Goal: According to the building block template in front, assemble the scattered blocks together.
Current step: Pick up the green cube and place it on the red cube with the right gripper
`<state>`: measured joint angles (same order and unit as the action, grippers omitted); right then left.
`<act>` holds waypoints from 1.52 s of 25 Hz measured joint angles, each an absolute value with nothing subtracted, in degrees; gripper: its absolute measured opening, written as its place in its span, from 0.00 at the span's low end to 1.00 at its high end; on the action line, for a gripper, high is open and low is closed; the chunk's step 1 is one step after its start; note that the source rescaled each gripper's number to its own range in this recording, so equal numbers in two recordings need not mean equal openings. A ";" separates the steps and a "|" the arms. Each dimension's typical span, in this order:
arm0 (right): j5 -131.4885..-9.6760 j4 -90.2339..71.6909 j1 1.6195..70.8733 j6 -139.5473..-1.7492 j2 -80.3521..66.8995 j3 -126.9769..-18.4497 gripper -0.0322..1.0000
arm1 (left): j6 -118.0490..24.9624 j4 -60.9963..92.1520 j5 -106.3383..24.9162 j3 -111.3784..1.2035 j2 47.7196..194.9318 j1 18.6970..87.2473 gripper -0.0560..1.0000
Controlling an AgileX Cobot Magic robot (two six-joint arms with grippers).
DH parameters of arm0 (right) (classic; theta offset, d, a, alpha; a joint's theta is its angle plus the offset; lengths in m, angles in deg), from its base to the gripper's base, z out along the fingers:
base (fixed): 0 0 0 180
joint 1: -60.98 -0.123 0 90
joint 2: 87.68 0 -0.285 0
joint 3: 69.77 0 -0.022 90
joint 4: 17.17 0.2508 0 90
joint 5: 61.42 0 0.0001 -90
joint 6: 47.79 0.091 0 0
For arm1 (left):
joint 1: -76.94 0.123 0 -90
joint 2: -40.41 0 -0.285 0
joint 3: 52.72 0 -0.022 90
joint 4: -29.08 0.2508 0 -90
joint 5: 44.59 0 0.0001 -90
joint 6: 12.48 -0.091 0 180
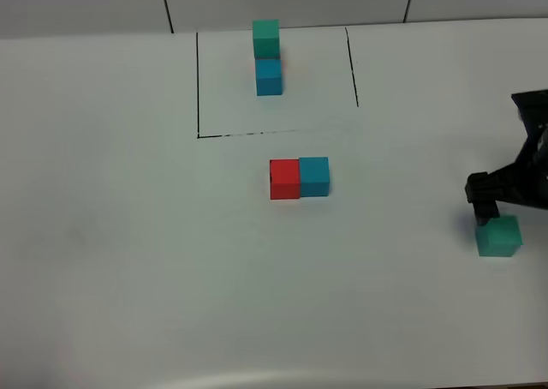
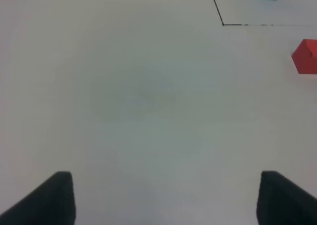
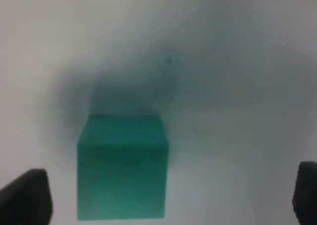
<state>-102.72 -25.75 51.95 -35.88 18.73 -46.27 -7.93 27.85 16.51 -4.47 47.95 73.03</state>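
Left wrist view: red block (image 2: pixel 306 56) cut by edge. Right wrist view: green block (image 3: pixel 121 166) blurred.

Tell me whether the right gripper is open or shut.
Open: the right gripper shows fingertips wide apart, the teal-green cube between them untouched.

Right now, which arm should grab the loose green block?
Right. The right fingers hang open close by the green block. The left fingers are open too, but far off, beyond the red block.

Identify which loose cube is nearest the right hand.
The teal-green cube, alone at the right hand; the red cube and blue cube touch mid-table.
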 joint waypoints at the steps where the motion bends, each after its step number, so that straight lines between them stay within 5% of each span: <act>1: -101.03 -24.73 52.47 -36.00 18.73 -44.80 0.97 | -7.93 27.85 16.51 -4.47 47.95 73.03 0.71; 5: -94.47 -22.49 52.99 -36.32 18.73 -41.20 0.94 | -7.93 27.85 16.51 -4.47 47.95 73.03 0.71; 8: -91.96 -22.37 53.16 -36.39 18.73 -39.92 0.81 | -7.93 27.85 16.51 -4.47 47.95 73.03 0.71; 11: -91.78 -22.32 53.15 -36.44 19.26 -39.73 0.51 | -7.93 27.85 16.51 -4.47 47.95 73.03 0.71; 14: -91.78 -22.22 53.15 -36.44 19.45 -39.73 0.06 | -7.93 27.85 16.51 -4.47 47.95 73.03 0.71; 23: -96.72 -22.32 46.21 -56.56 18.21 -44.62 0.05 | -7.93 27.85 16.51 -4.47 47.95 73.03 0.71; 29: -112.66 -22.32 33.87 -83.74 19.22 -64.10 0.05 | -7.93 27.85 16.51 -4.47 47.95 73.03 0.71; 38: -125.88 -20.51 25.15 -96.99 34.52 -91.60 0.05 | -7.93 27.85 16.51 -4.47 47.95 73.03 0.71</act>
<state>-125.88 -20.51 25.15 -96.99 34.52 -91.60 -7.93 27.85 16.51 -4.47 47.95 73.03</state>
